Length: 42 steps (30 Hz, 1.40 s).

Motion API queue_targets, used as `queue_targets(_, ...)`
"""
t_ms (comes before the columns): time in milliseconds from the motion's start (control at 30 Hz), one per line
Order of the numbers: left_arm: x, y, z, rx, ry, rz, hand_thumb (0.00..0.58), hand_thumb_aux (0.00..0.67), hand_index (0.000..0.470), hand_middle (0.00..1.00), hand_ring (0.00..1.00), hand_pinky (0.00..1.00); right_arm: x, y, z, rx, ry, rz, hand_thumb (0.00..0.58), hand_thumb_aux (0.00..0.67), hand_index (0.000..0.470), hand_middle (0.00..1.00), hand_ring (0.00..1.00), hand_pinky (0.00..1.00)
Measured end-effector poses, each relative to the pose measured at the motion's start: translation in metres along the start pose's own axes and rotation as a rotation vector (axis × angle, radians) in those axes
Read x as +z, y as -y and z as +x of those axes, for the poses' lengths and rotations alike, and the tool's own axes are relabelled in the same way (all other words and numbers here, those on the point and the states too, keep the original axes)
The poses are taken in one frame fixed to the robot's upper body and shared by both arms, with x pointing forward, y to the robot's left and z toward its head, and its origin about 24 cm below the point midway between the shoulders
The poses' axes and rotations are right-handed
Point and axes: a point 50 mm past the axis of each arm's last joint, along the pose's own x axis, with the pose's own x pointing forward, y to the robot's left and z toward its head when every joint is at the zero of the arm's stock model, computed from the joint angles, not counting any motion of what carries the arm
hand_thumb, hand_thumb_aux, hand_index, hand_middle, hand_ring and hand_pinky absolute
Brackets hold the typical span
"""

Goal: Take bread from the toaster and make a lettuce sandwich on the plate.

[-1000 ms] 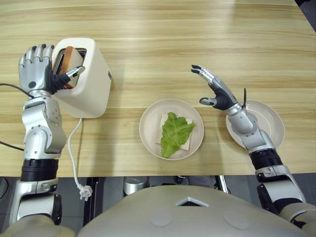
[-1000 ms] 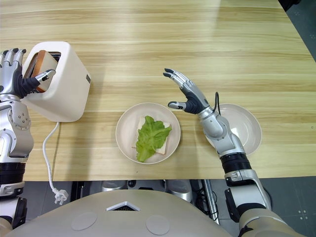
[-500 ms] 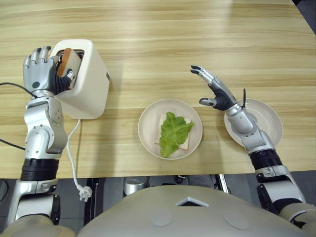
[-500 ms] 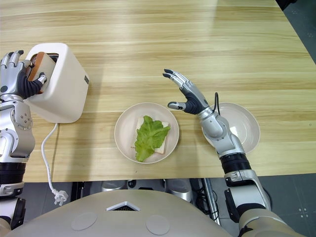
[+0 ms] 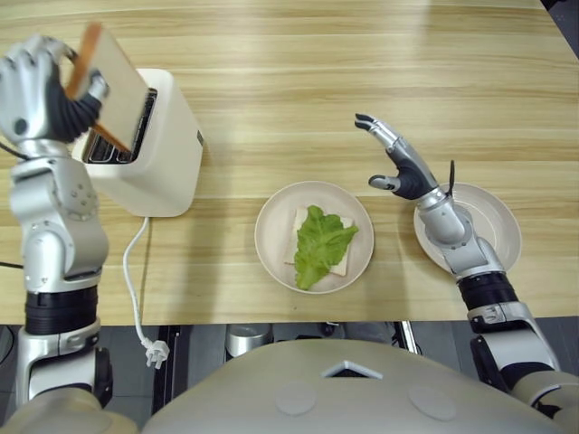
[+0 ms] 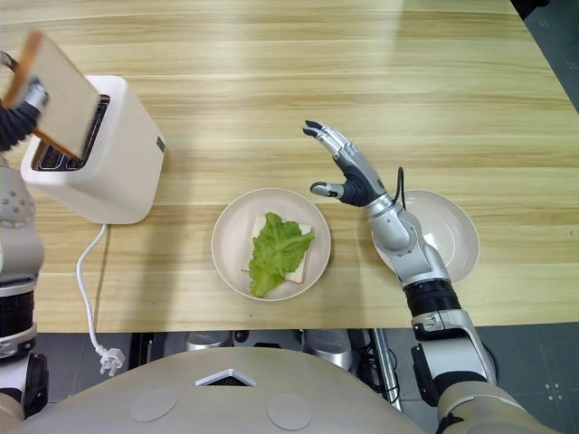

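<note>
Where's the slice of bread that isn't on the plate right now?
In the left eye view it is at the far left: the bread slice is gripped in the left hand, tilted, just above the slots of the white toaster.

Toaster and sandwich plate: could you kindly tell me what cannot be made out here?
- Toaster slots: left eye view, the held bread slice partly covers them; contents unclear.
- Left hand: right eye view, cut off by the left edge.
- Bottom slice on the plate: mostly hidden under the lettuce.
</note>
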Motion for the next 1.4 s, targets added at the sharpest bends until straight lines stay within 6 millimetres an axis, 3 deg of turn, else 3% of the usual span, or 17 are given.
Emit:
queue_targets(100, 0.025, -0.013, 0.001, 0.021, 0.112, -0.252, 0.580, 0.670, 0.460, 1.00, 1.00, 1.00, -0.002, 0.019, 0.005, -0.079, 0.006, -0.035, 0.000, 0.000, 0.000, 0.00, 0.00, 0.00)
queue_targets(200, 0.044, -0.010, -0.001, -0.077, 0.203, -0.456, 0.580, 0.670, 0.460, 1.00, 1.00, 1.00, -0.004, 0.034, 0.007, -0.134, 0.006, -0.056, 0.000, 0.000, 0.000, 0.00, 0.00, 0.00)
queue_targets(333, 0.076, 0.016, -0.012, -0.434, 0.359, -0.751, 0.580, 0.670, 0.460, 1.00, 1.00, 1.00, -0.008, 0.055, 0.006, -0.205, -0.001, -0.076, 0.000, 0.000, 0.000, 0.00, 0.00, 0.00)
queue_targets(567, 0.097, 0.069, -0.036, -1.039, 0.524, -1.007, 0.580, 0.670, 0.460, 1.00, 1.00, 1.00, -0.019, 0.088, 0.000, -0.340, -0.031, -0.047, 0.000, 0.000, 0.000, 0.00, 0.00, 0.00)
queue_targets(667, 0.106, 0.096, -0.047, -1.308, 0.591, -1.047, 0.580, 0.670, 0.460, 1.00, 1.00, 1.00, -0.020, 0.090, 0.000, -0.345, -0.029, -0.038, 0.000, 0.000, 0.000, 0.00, 0.00, 0.00)
queue_targets(833, 0.120, 0.139, -0.059, -1.562, 0.567, -1.116, 0.580, 0.670, 0.460, 1.00, 1.00, 1.00, -0.021, 0.081, 0.003, -0.326, -0.031, -0.011, 0.000, 0.000, 0.000, 0.00, 0.00, 0.00)
queue_targets(1000, 0.131, 0.163, -0.077, -1.656, 0.516, -1.186, 0.580, 0.670, 0.460, 1.00, 1.00, 1.00, -0.025, 0.077, 0.003, -0.301, -0.056, -0.020, 0.000, 0.000, 0.000, 0.00, 0.00, 0.00)
queue_targets(1400, 0.147, 0.175, -0.099, -1.632, 0.457, -1.283, 0.580, 0.670, 0.460, 1.00, 1.00, 1.00, -0.027, 0.057, 0.004, -0.242, -0.085, 0.001, 0.000, 0.000, 0.000, 0.00, 0.00, 0.00)
